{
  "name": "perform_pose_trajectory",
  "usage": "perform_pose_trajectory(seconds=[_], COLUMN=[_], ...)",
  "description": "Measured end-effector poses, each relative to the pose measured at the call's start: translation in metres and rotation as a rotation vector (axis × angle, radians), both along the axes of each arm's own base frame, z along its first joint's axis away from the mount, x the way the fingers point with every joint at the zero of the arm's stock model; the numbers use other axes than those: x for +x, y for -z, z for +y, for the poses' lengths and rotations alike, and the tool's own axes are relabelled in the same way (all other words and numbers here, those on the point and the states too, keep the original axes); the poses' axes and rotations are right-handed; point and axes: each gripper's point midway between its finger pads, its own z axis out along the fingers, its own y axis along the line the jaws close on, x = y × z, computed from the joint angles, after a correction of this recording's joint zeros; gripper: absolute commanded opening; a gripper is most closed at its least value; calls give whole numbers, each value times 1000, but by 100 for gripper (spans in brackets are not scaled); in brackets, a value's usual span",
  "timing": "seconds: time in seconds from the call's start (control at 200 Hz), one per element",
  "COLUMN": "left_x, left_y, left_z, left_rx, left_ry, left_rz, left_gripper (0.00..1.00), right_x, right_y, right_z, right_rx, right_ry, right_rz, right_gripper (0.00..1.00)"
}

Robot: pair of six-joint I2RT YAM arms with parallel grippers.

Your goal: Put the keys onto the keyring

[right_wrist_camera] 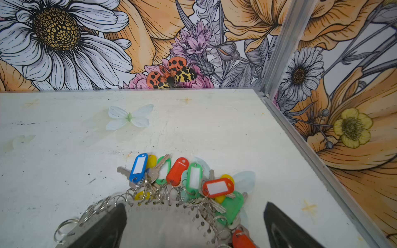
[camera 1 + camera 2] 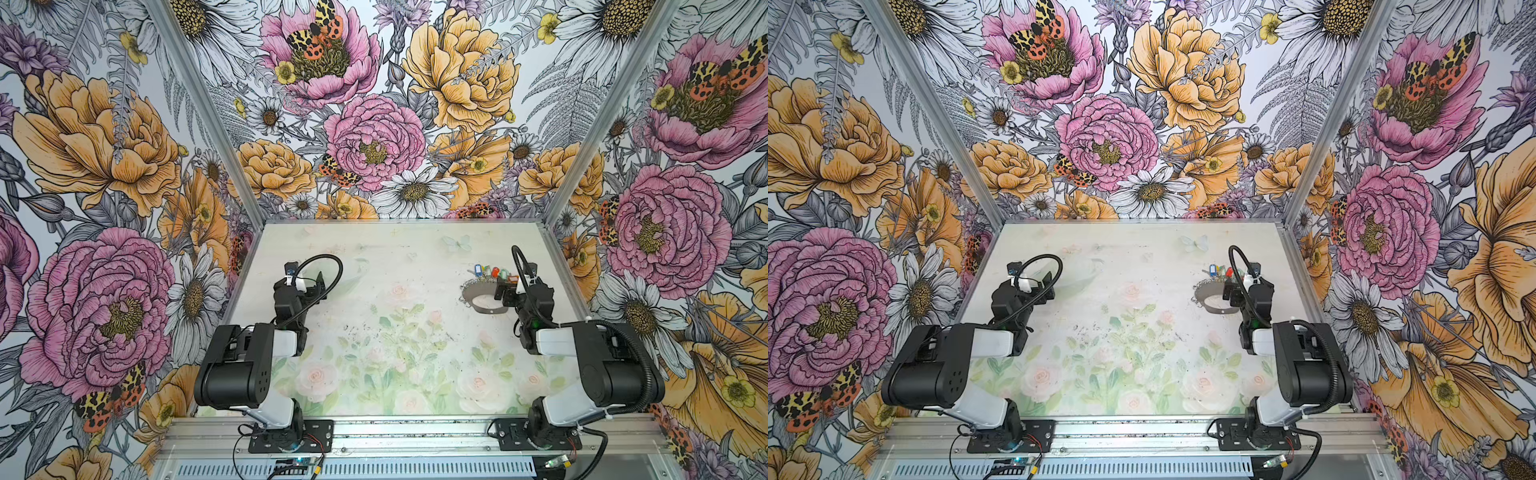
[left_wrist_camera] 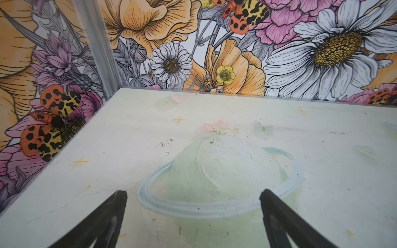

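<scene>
**Most of the threading looked done**

The keys (image 1: 177, 171) lay fanned against the keyring (image 1: 163, 223) at the far right of the tabletop (image 2: 395, 340); most seemed hooked on, while some fringe rings (image 1: 64, 227) stood empty; the right gripper (image 1: 194, 205) hung spread above it; the left gripper (image 3: 193, 191) was spread and empty; the surface was a pale, scuffed floral print, with flowered walls (image 2: 374, 124) around it.

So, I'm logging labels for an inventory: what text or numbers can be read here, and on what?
"17 16 15 14 13 12 11": stamped upside down along the edge of the flat grey metal keyring; further numbers too blurred to read.
White label windows on the coloured plastic key tags: blank.
Nothing else written.
</scene>
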Motion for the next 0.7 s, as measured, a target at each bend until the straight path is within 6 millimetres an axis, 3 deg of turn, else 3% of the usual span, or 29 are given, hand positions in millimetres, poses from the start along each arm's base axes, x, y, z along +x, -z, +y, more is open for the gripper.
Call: perform_pose_trajectory(seconds=[0.701], left_x=[0], left_y=[0], left_z=[-1], left_rx=[-9], left_ry=[28], left_rz=[0], left_gripper=[99], right_x=[0], right_y=[0], right_z=[0], right_rx=[0], right_ry=[0], right_rz=[0], right_gripper=[99])
